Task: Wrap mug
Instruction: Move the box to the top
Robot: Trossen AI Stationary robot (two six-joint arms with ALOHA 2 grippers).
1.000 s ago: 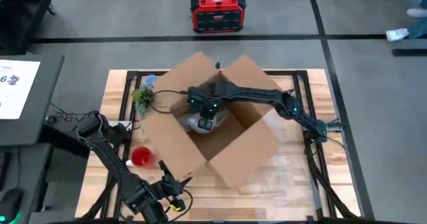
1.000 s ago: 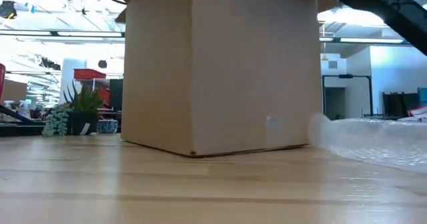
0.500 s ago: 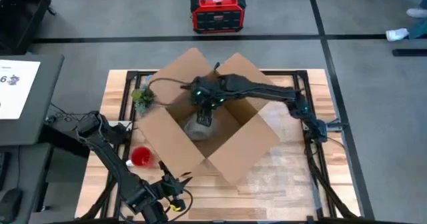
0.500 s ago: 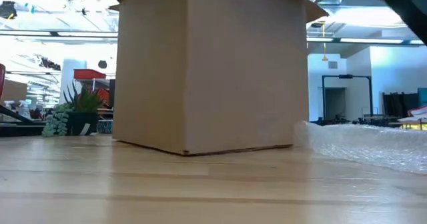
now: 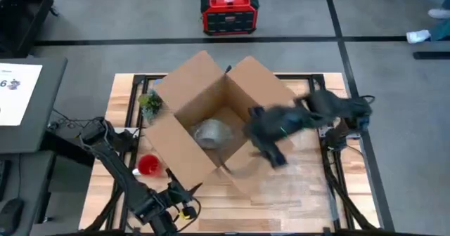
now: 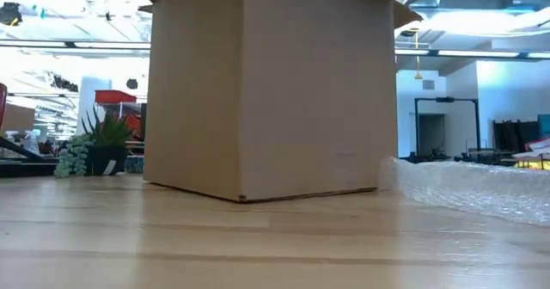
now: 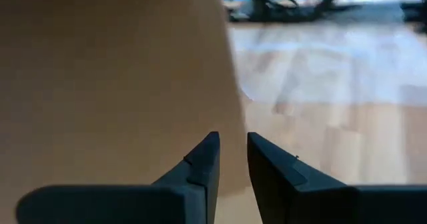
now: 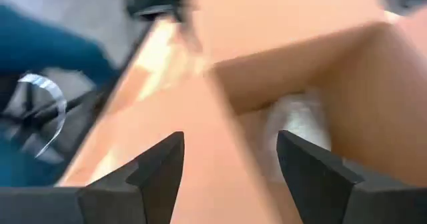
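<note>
High view, going left to right: the left arm runs down the left side of the wooden table (image 5: 309,194), and its gripper (image 5: 184,194) sits near the front edge, just in front of the big cardboard box (image 5: 179,141). From the left wrist view that left gripper (image 7: 231,159) has its fingers (image 7: 203,164) nearly together with only a thin slit between them and nothing in it, pointed right at the box wall (image 7: 100,84).

A small red round thing (image 5: 149,164) lies on the table just beside the box's left side, and a little potted plant (image 5: 150,102) stands near the box's far left flap. In the low view the plant (image 6: 101,143) shows left of the box (image 6: 266,83), which fills the middle of the shot.

The box is open, flaps spread out. The wrapped mug (image 5: 209,133), a greyish bundle, is sitting down inside on the box floor, nothing touching it.

Right of that, the right arm is blurry, with its gripper (image 5: 271,150) over the box's near right flap, outside the cavity. In the right wrist view the right gripper (image 8: 230,159) is spread wide and empty, and the pale bundle (image 8: 297,121) shows behind the right-hand finger's tip, farther off inside the box.

Bubble wrap (image 6: 473,181) lies flat on the table to the right of the box. A red and black case (image 5: 230,12) stands on the floor beyond the far edge.
</note>
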